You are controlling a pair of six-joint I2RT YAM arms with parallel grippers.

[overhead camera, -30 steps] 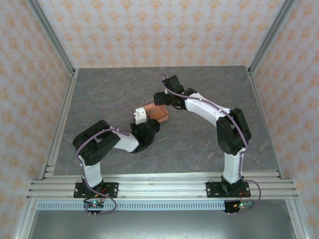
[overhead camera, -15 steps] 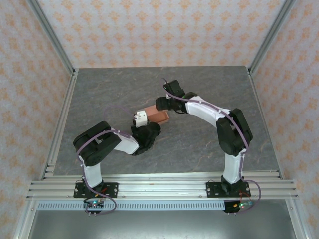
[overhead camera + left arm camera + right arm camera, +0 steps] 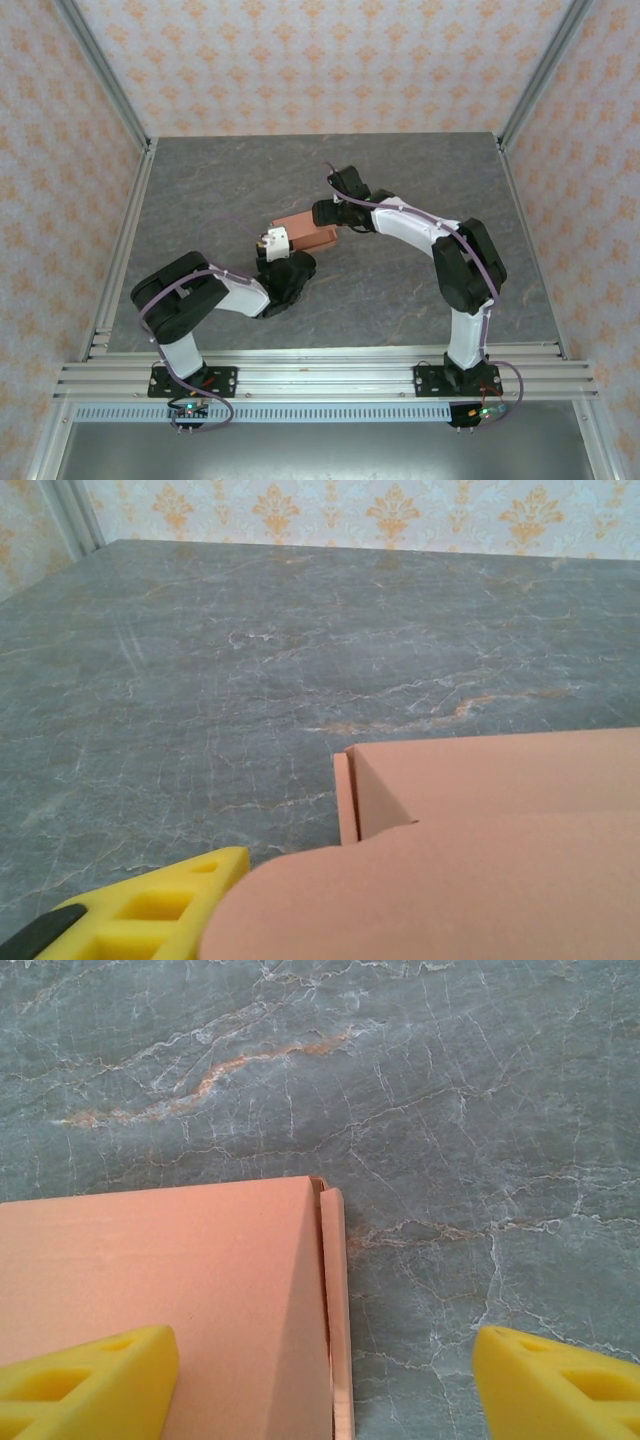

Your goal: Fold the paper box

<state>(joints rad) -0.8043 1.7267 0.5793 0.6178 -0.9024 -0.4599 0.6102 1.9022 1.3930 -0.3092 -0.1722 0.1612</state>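
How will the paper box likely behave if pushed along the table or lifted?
The paper box looks like thin card, so probably light and easily dented by a hard squeeze. It lies flat and low on the table, so it should slide rather than tip. The narrow strip along its end seems loose and may flex open.

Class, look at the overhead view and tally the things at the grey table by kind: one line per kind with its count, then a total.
paper box: 1
robot arms: 2, the left arm and the right arm
Total: 3
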